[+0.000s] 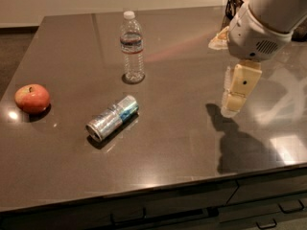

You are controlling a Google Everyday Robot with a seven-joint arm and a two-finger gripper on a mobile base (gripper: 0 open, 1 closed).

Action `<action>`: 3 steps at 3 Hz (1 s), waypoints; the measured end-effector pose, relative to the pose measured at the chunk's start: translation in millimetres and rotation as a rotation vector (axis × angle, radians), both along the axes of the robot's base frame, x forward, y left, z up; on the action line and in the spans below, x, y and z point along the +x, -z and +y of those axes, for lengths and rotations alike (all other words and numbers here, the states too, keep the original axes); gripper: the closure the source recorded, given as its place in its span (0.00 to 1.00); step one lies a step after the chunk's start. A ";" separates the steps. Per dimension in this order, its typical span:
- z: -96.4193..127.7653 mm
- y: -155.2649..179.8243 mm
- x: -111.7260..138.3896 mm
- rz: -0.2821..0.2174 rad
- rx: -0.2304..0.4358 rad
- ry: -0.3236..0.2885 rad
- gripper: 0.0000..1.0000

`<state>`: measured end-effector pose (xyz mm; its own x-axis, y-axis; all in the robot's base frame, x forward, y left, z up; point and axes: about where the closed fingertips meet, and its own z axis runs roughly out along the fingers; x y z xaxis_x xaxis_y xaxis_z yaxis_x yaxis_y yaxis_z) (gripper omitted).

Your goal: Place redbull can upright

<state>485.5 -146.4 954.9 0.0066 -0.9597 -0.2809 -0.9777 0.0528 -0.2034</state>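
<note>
The redbull can [112,118], slim, silver and blue, lies on its side on the dark table [182,128], left of the middle, its silver end pointing toward the front left. My gripper [232,107] hangs from the white arm at the right, above the table. It is well to the right of the can and holds nothing.
A clear water bottle [132,46] with a white cap stands upright behind the can. A red apple [32,98] sits near the left edge. A black wire basket [238,1] stands at the back right corner. Drawers run below the front edge.
</note>
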 end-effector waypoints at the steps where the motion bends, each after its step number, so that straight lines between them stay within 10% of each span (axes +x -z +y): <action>1: 36.7 15.8 16.4 -0.016 0.009 -0.122 0.00; 3: 94.8 38.0 34.7 -0.078 -0.071 -0.348 0.00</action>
<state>520.2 -51.6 916.9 0.3556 -0.9132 -0.1990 -0.9158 -0.2979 -0.2694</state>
